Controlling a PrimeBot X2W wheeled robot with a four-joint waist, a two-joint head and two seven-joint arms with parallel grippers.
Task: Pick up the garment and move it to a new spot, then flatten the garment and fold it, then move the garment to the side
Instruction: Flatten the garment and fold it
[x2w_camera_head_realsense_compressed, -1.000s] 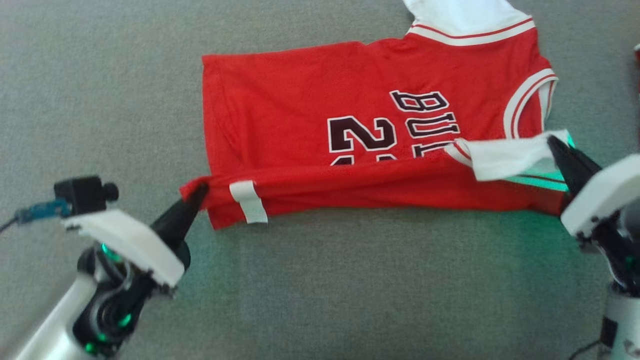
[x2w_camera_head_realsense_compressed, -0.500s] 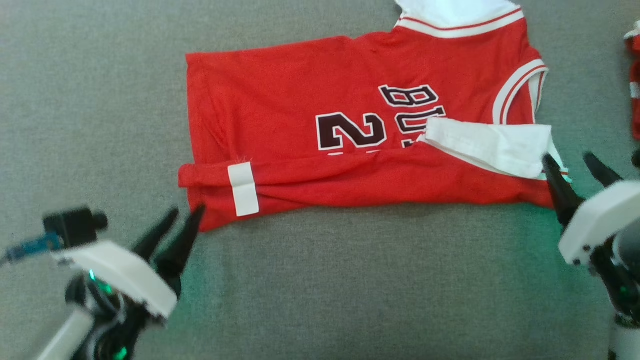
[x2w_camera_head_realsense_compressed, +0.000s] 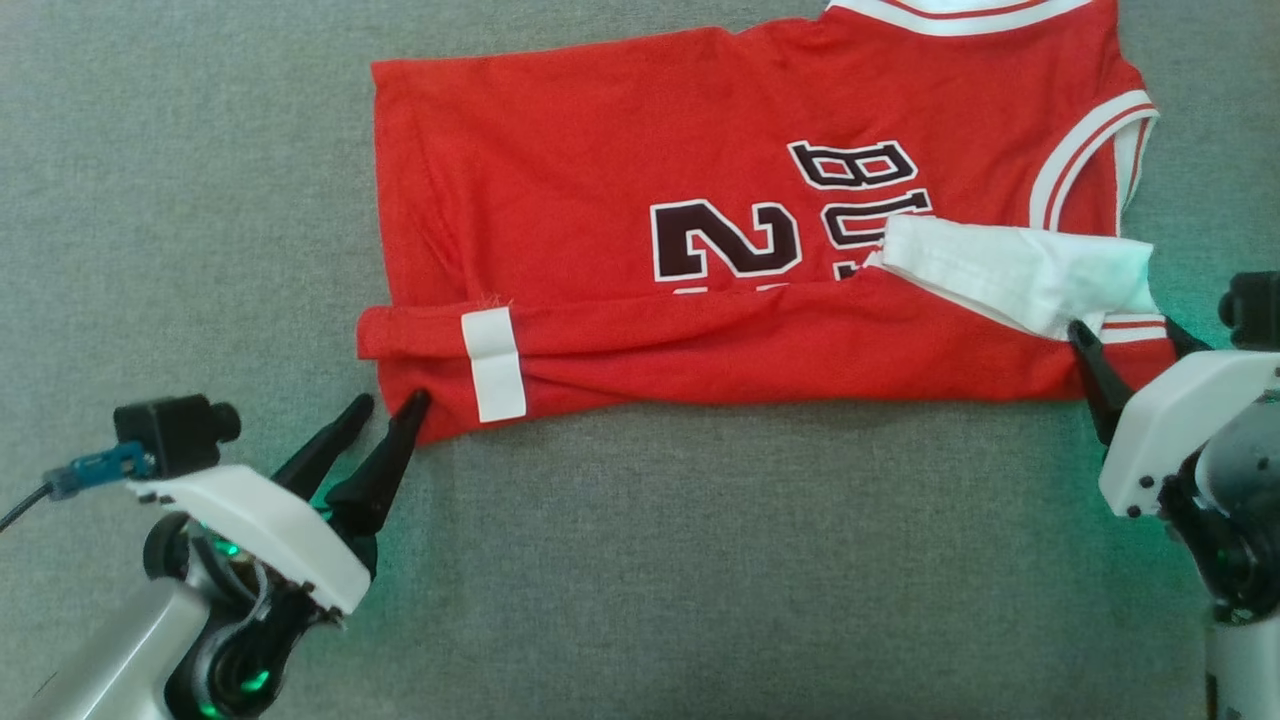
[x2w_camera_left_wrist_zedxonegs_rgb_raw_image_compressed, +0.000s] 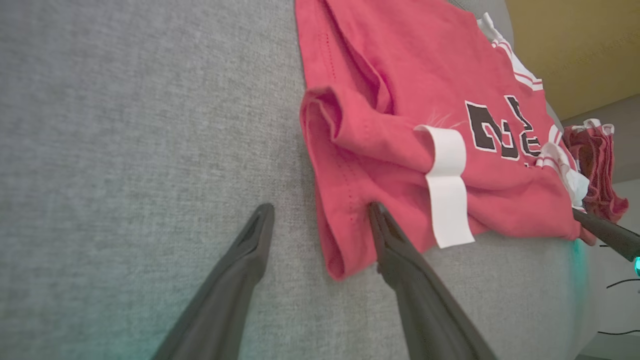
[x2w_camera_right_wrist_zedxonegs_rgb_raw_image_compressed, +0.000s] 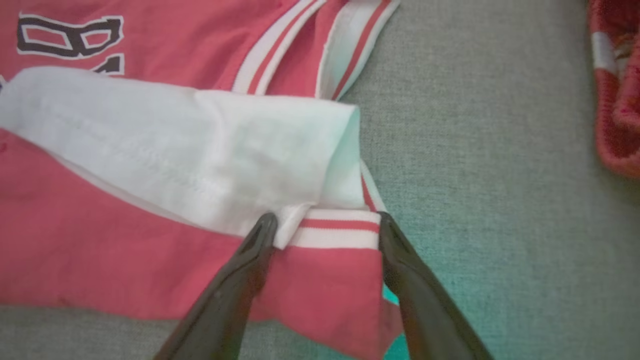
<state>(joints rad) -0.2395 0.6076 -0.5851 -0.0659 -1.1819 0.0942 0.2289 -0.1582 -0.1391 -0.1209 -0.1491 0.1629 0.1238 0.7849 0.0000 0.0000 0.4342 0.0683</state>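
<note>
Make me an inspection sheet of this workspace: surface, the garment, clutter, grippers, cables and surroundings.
Surface: grey woven fabric surface, bare in front of the garment.
Job's things: red fabric basketball jersey lying flat, its near long edge folded over onto the front. A white sleeve lies across the lettering, and a white label sits on the fold.
Clutter: bunched red-and-white garment to the right, apart from the jersey.
Grippers: left gripper open at the hem corner; right gripper open over the striped armhole trim. Neither holds anything.
Cables: blue-plugged cable at the left wrist camera.
Surroundings: yellow wall beyond the surface.
</note>
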